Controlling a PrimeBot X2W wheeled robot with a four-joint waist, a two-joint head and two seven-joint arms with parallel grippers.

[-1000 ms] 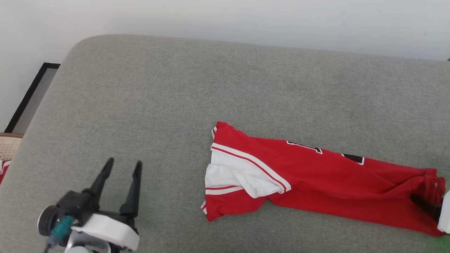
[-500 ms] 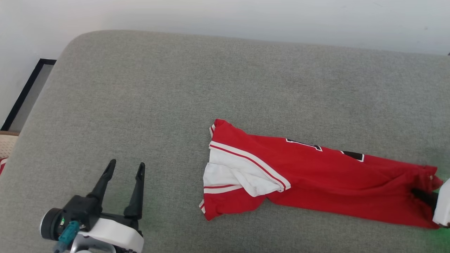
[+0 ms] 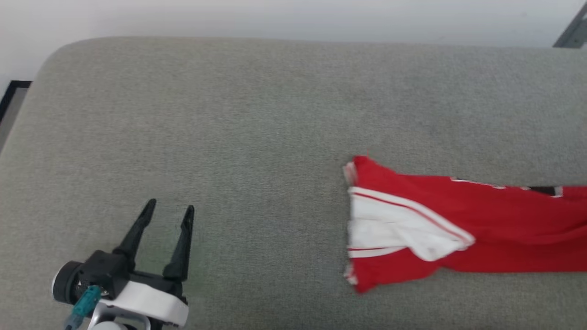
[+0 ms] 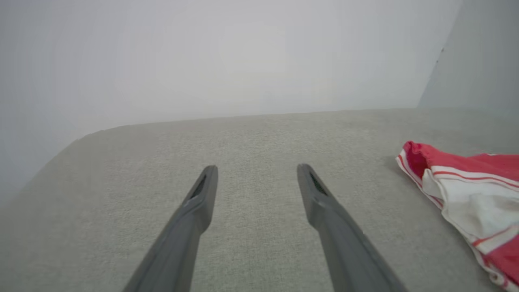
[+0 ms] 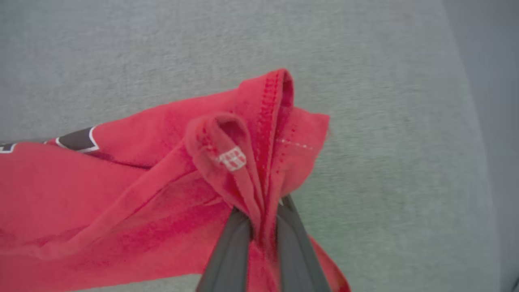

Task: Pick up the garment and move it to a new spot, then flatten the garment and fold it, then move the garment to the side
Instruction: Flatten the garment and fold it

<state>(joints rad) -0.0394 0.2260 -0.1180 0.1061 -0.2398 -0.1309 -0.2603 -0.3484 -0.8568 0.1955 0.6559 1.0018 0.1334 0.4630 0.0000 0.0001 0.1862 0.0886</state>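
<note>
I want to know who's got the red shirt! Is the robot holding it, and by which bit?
Yes: the right gripper, jaws shut, pinches the garment by its bunched red hem end. The left gripper is open, holding nothing.

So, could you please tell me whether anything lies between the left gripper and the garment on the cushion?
Nothing visible does. Only bare grey cushion lies between the open left gripper and the white-sleeved end of the garment. The right gripper is shut on the garment's bunched red hem.

Right gripper (image 5: 263, 213) now tight on garment (image 5: 121, 182)
</note>
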